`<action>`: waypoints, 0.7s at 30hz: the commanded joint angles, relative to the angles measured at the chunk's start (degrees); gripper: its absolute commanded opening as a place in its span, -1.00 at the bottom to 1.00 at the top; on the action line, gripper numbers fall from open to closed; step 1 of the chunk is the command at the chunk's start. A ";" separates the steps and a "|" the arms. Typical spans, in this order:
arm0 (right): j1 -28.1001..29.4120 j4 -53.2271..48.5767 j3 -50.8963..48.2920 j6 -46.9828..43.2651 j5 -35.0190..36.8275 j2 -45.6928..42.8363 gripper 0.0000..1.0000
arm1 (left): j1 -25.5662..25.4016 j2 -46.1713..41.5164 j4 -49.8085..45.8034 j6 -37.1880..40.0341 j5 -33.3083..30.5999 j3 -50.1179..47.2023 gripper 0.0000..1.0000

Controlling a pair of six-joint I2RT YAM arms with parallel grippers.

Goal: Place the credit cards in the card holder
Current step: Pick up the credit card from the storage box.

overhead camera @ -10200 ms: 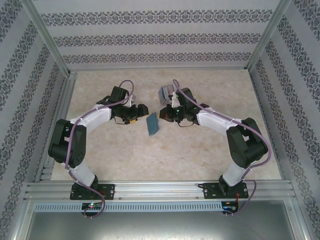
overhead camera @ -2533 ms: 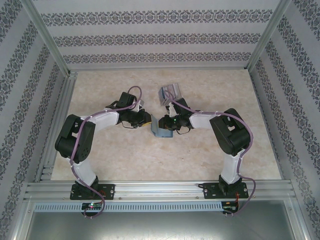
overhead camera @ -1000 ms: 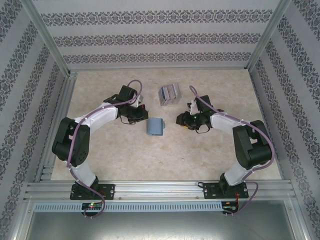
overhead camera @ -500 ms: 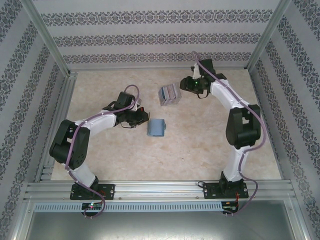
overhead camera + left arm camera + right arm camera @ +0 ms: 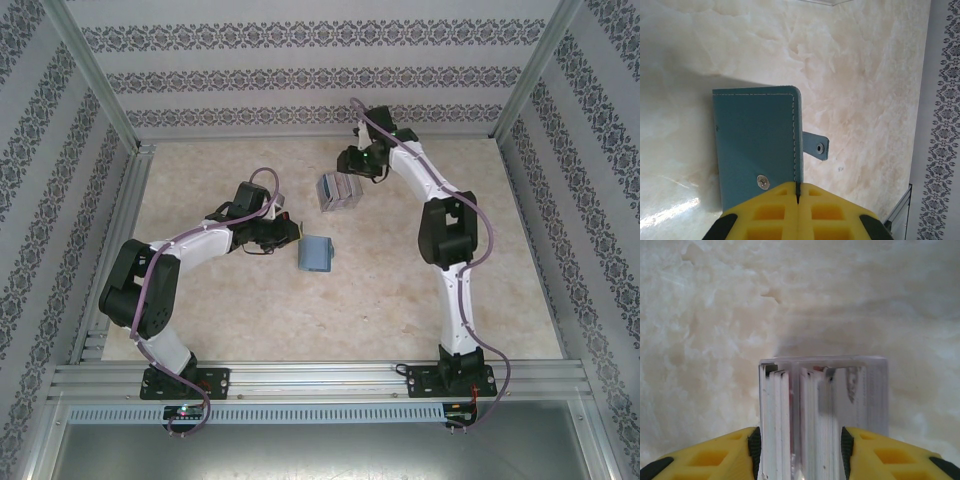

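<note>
Left fingers [image 5: 780, 192]: yellow, pressed together at holder's near edge.
Card holder [image 5: 317, 253]: teal stitched rectangle, frame centre, held above marbled counter [image 5: 230, 320]; long axis roughly up-frame.
Credit cards [image 5: 338, 188]: upright pile in clear box, upper centre.
Right fingers [image 5: 735, 440]: apart, flanking pile; contact unclear.

No text, brand or number can be read in these pictures. In the right wrist view, one of the credit cards [image 5: 822, 410] carries fine rows of dark print on its face, but they are too blurred to read. On the card holder [image 5: 755, 145], the metal snap [image 5: 760, 182] is too small to show any marking.
</note>
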 commanded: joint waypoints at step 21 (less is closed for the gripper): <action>2.02 -7.31 7.17 -1.89 3.16 5.87 -0.02 | -0.64 -1.48 3.49 -0.78 2.05 -1.23 -1.00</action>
